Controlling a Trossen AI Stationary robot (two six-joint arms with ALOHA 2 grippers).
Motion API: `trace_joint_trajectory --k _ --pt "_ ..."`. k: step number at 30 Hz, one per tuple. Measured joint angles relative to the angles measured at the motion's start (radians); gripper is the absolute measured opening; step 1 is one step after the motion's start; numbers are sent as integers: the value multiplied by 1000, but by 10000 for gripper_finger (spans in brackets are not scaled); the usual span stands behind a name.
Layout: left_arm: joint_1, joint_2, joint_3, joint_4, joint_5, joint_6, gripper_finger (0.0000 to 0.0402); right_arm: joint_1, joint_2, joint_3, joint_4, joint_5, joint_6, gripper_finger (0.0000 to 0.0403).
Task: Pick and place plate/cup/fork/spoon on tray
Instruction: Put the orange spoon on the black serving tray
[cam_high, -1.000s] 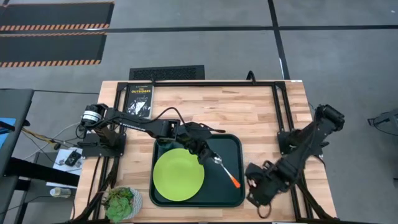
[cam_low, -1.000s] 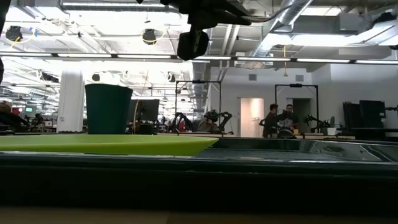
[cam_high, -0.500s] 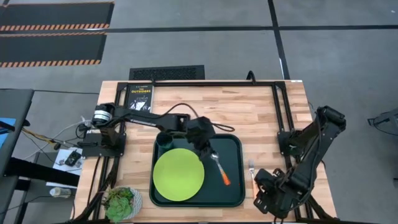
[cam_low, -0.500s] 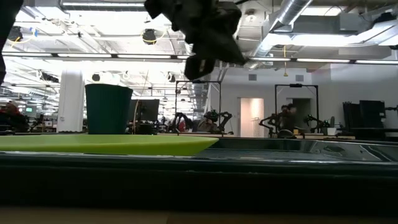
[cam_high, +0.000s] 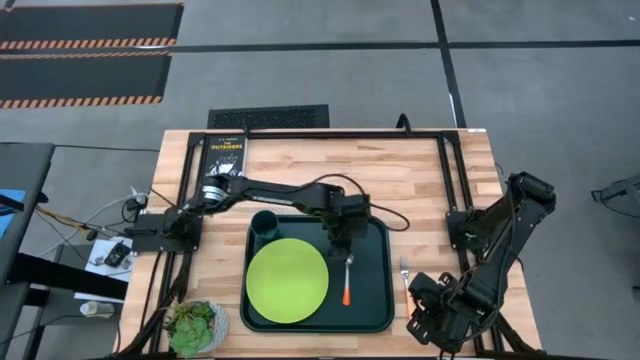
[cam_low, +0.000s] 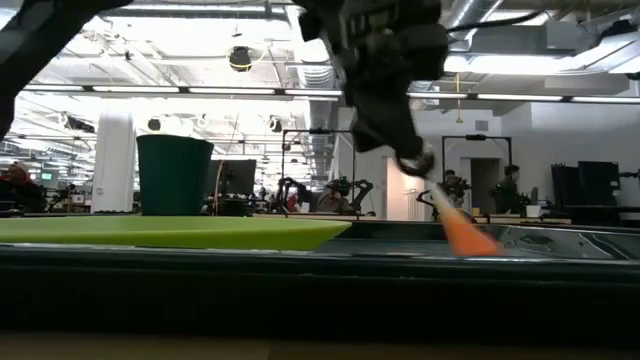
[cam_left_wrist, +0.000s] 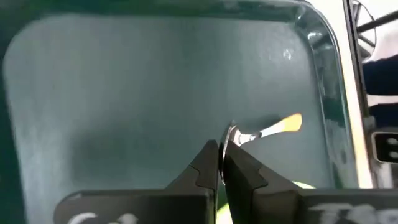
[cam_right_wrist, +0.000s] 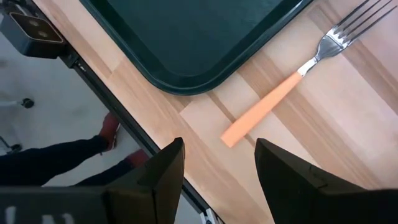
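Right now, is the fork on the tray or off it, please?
Off: the fork lies on bare wood beside the tray, under the open right claw.

From my station I see a grey floor (cam_high: 520, 110) crossed by dark lines, with black mats edged in orange hazard stripes (cam_high: 85, 45) beyond the wooden table (cam_high: 410, 175). Level across it lies an open workshop: ceiling ducts (cam_low: 500, 35), strip lights, a white doorway (cam_low: 405, 188) (people stand near it).

Metal-tined fork with yellow-orange handle (cam_right_wrist: 287, 91) lies on light wooden table (cam_right_wrist: 323, 124), just beside rounded corner of dark green tray (cam_right_wrist: 186, 37). Right gripper (cam_right_wrist: 219, 163) fingers spread apart above table edge.
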Motion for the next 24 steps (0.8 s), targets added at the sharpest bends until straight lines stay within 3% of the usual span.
trace_joint_trajectory --k 10,24 --pt "5 111 75 -17 -7 12 0 0 0 0 0 8 2 216" --pt "11 116 66 -11 -38 -6 2 0 0 0 -1 48 -1 216"
